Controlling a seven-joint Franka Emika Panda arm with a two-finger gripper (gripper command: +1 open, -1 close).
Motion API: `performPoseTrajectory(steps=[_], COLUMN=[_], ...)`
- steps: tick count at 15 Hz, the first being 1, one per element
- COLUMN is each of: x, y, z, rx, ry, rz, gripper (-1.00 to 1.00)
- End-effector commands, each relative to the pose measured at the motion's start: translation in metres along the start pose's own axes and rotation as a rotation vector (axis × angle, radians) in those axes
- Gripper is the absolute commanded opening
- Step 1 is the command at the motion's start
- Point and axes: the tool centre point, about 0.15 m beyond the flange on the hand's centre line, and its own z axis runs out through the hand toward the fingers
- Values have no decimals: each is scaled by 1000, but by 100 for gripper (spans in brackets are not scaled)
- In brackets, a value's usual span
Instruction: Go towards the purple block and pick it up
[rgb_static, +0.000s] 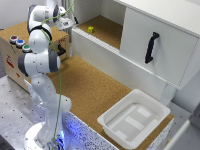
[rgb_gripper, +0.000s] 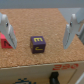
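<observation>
The gripper (rgb_gripper: 37, 31) hangs wide open with nothing between its two pale fingers (rgb_gripper: 6, 30), which stand apart on either side of the purple block (rgb_gripper: 37, 44) in the wrist view. The block sits lower than the fingertips and is not touched by either one. In the exterior view the gripper (rgb_static: 66, 22) is only partly clear, at the end of the white arm (rgb_static: 39, 55), which rises from its base at the near corner of the table, bends back over itself and reaches toward the wooden box (rgb_static: 20, 47) at the table's far corner on the exterior view's left.

The purple block is a small cube with a yellow letter on its upper face. It rests on the cork top of the box, near the box's front edge, and is seen only from the wrist. A red shape (rgb_gripper: 4, 41) lies beside it, half hidden behind one finger.

Three coloured buttons (rgb_static: 19, 42) sit on the box top. The table (rgb_static: 90, 90) is covered in cork. A white tray (rgb_static: 134, 117) stands at its near corner on the exterior view's right. A white cabinet (rgb_static: 155, 45) with a black handle (rgb_static: 151, 47) runs along the far edge, and a small yellow block (rgb_static: 91, 29) lies on its open cork shelf. A green cable (rgb_static: 60, 85) hangs down past the arm.
</observation>
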Motion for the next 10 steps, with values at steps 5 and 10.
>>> performPoseTrajectory(steps=[5,10], x=[57,69], y=[24,35], z=[35,52], rx=[108,105], ry=[-48,-63], rz=[-193,-271], gripper=[100,100])
